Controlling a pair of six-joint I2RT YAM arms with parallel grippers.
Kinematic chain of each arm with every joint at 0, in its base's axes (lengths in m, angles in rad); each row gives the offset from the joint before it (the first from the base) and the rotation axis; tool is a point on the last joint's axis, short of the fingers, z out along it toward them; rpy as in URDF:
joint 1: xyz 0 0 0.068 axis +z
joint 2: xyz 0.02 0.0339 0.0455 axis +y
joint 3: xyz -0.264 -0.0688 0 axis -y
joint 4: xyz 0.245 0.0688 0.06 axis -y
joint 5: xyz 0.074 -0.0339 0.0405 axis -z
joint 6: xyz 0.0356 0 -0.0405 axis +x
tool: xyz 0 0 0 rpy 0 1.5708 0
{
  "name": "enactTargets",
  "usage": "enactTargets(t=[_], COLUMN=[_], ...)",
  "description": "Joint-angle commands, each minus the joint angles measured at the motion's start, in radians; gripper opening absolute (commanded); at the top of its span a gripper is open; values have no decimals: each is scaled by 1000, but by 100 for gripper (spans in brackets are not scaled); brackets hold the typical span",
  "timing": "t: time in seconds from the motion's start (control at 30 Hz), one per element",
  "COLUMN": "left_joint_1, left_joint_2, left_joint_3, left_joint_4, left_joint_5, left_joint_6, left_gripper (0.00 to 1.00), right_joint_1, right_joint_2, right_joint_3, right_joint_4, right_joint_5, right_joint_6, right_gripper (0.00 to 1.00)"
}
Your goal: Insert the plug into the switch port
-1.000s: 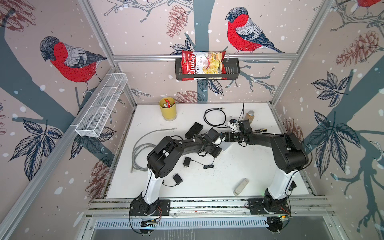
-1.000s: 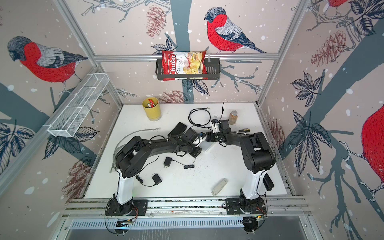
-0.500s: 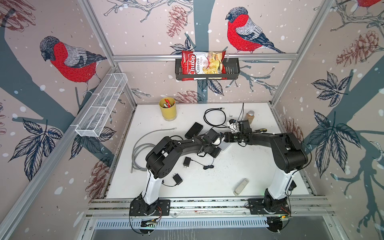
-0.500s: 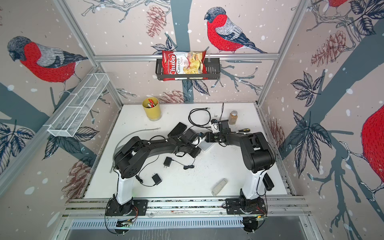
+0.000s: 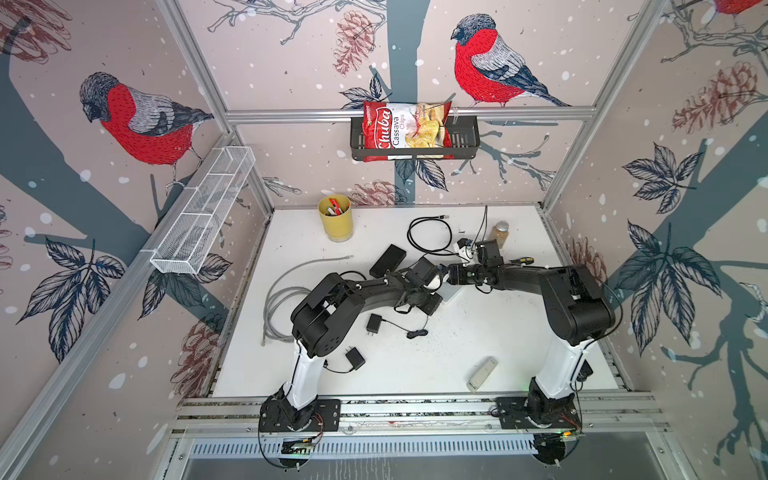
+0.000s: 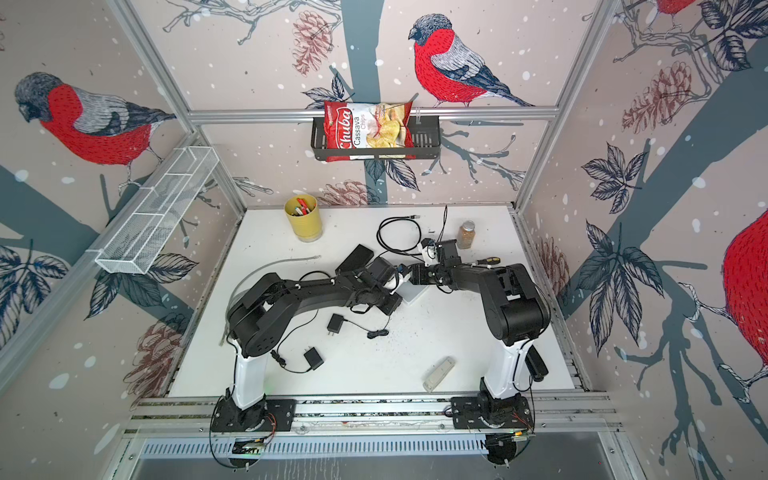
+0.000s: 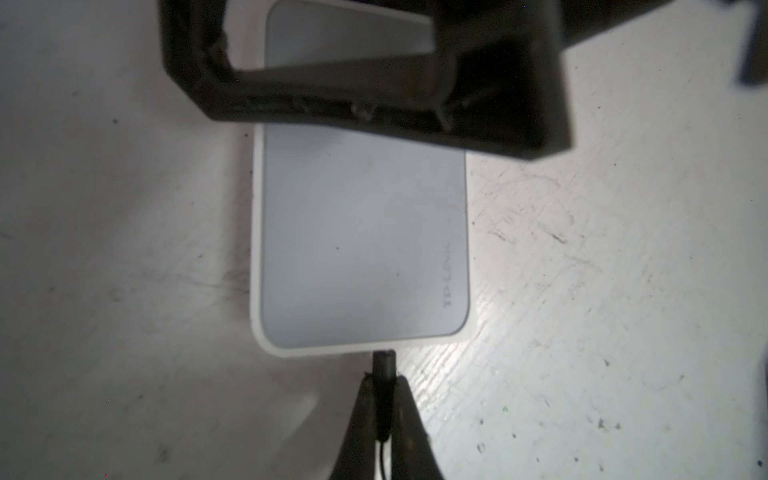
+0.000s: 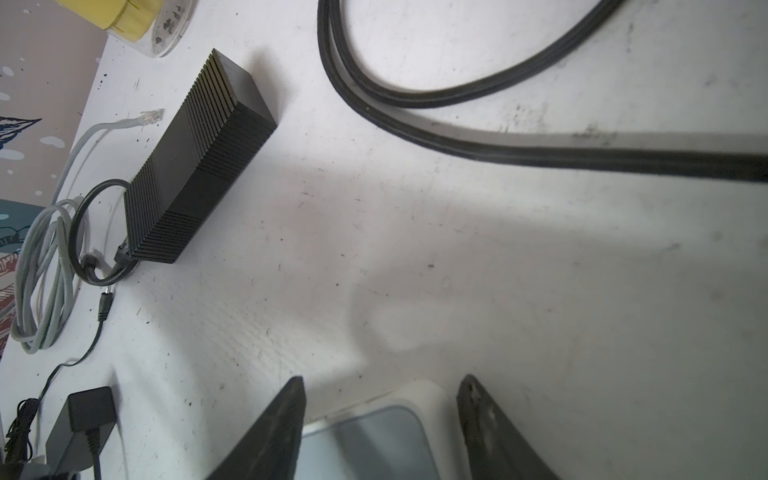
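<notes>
Item: switch (image 7: 357, 232), a flat white box with a pale grey top marked TP-LINK.
Location: flat on the white table (image 5: 478, 332), at the centre of both top views just below the middle, where the two arms meet (image 5: 452, 293).
Item: plug (image 7: 384, 365), a small black barrel on a thin black lead.
Location: in line with the switch's short edge, its tip meeting the rim. Whether it has entered a port cannot be told.
Left gripper (image 7: 384, 380): narrow, fingers pinched on the plug's body just behind its tip.
Right gripper (image 8: 382, 380): at medium width, one finger against each long side of the switch at the end away from the plug.
Power brick (image 5: 387, 260): black and ribbed, left of centre, near the left arm's wrist.
Black cable (image 5: 430, 232): looped, above centre.
Grey cable (image 5: 282, 299): coiled, left of the left arm.
Yellow cup (image 5: 336, 220): at the back of the table, left of centre, holding pens.
Bottle (image 5: 498, 232): upright, at the back right.
Wall adapters (image 5: 375, 323) (image 5: 354, 358): two, black, below the left arm.
Beige bar (image 5: 482, 373): lower right of the table.
Chips bag (image 5: 405, 131): red, in the black basket (image 5: 465, 141) on the back rail.
</notes>
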Motion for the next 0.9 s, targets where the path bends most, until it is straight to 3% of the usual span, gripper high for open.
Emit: enactTargets(t=[0.0,0.87], left_joint_1=[2,2], left_joint_2=[8,20], left_joint_3=[9,62], left_joint_4=[5,24], left_joint_5=[16,-43], left_joint_6=[-4,-9], left_gripper=[0,0], right_joint_1=[3,37], right_joint_2=[13,2], right_joint_3=[-10,-67], right_joint_4=[-131,-102], right_joint_5=[15,-56], right_joint_6=[21,12], right_gripper=[61,58])
